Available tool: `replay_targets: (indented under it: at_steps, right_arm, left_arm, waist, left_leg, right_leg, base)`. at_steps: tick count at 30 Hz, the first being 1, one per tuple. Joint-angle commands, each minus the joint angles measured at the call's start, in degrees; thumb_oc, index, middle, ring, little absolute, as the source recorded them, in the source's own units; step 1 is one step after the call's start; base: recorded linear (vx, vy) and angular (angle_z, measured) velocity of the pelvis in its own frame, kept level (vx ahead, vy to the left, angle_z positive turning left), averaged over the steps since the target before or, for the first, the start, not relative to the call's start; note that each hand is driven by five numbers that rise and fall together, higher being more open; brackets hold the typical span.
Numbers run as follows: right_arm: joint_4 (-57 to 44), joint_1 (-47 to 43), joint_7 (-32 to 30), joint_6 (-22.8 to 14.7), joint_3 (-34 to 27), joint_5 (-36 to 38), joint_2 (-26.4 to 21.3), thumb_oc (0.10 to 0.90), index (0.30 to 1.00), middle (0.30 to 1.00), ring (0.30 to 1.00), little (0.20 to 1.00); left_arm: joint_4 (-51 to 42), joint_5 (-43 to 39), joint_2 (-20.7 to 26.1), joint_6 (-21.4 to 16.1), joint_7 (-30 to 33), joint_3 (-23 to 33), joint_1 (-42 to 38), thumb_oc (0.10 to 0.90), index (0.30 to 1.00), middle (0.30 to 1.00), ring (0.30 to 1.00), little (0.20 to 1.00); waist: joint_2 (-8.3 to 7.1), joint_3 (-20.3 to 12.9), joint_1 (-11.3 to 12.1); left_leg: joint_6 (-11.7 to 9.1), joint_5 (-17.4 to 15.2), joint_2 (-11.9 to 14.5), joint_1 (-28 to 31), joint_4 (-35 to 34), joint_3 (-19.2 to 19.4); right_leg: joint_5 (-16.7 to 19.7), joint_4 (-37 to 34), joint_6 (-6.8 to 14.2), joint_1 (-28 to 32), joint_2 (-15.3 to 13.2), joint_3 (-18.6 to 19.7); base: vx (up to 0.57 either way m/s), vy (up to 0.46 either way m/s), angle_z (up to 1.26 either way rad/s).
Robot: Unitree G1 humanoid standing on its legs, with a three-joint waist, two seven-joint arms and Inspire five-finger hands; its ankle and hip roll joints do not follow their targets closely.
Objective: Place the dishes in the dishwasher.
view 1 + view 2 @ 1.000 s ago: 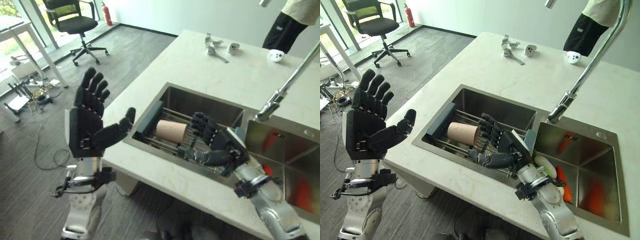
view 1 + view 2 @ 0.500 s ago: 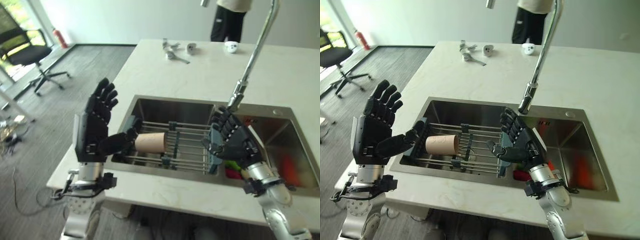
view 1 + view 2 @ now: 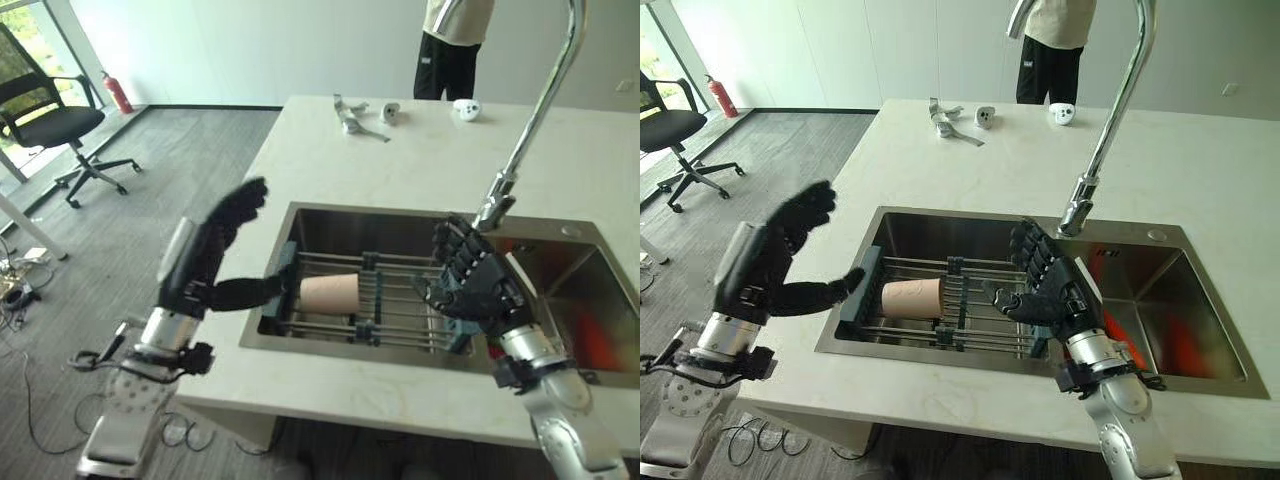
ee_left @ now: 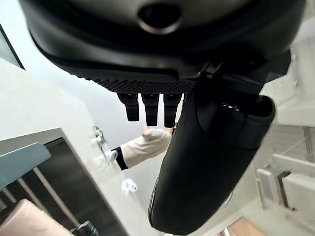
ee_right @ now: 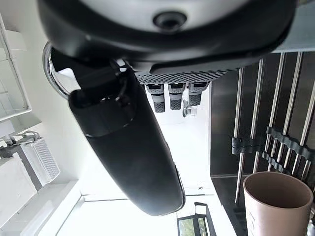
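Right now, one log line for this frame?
cup: lying on sink rack | left hand: open, off counter edge | right hand: open, above rack | nothing held

Soft, even daylight fills the room, brightest at the windows beyond the left hand (image 3: 205, 262). The steel sink (image 3: 940, 225) walls past the right hand (image 3: 1055, 290) carry dull reflections. Both wrist views show blown-out white patches past the fingers, and the hand bulk close to the lens is soft.
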Motion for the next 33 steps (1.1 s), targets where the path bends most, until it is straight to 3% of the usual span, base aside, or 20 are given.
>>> replay_targets:
  at_steps: [1, 15, 24, 33]
  right_arm:
    - [-4.5, -6.6, -0.7, -4.5, -1.7, 0.9, -1.3, 0.800, 0.900, 0.900, 0.900, 0.900]
    - [-1.5, -9.4, 1.6, -3.2, -0.4, 0.5, -3.4, 0.800, 0.900, 0.900, 0.900, 0.900]
    - [-1.4, -9.7, 3.0, -2.9, -1.7, 0.0, -4.7, 0.800, 0.900, 0.900, 0.900, 0.900]
    - [-0.6, -10.8, 3.9, -2.7, -1.6, -1.8, -5.8, 0.800, 0.900, 0.900, 0.900, 0.900]
  left_arm:
    - [-3.4, -1.7, 1.0, -1.2, -1.8, 0.2, -6.9, 0.800, 0.900, 0.900, 0.900, 0.900]
    - [8.2, 3.4, 6.6, 10.0, -4.7, -9.8, -21.7, 0.800, 0.900, 0.900, 0.900, 0.900]
    - [16.3, 6.7, 7.5, 11.5, -5.3, -12.2, -23.5, 0.800, 0.900, 0.900, 0.900, 0.900]
    - [26.8, 9.2, 6.8, 10.6, -3.5, -14.1, -24.4, 0.800, 0.900, 0.900, 0.900, 0.900]
  waist:
    - [0.61, -3.0, -0.2]
    - [1.87, -4.2, -4.6]
    - [1.99, -4.3, -6.4]
    - [2.17, -4.6, -7.4]
  left_leg:
    - [-0.2, -9.7, 2.2, 2.6, 5.3, 2.0]
    - [-0.2, -10.1, 3.7, 4.4, 5.3, 6.6]
    - [-0.2, -10.2, 4.3, 5.3, 5.3, 8.8]
    - [-0.1, -10.2, 4.6, 5.9, 5.3, 10.6]
  right_leg:
    - [-1.3, -2.2, 0.6, 3.1, 0.2, -5.7]
    - [-1.2, -2.2, 1.1, 3.2, 0.5, -3.7]
    - [-1.0, -2.2, 1.0, 2.9, 1.2, -2.0]
    - [-0.8, -2.2, 0.8, 2.6, 1.7, -1.1]
  base:
    - [-0.02, -0.029, -0.14]
    - [-0.01, -0.015, -0.18]
    - [0.02, -0.006, -0.12]
    - [0.01, 0.000, -0.11]
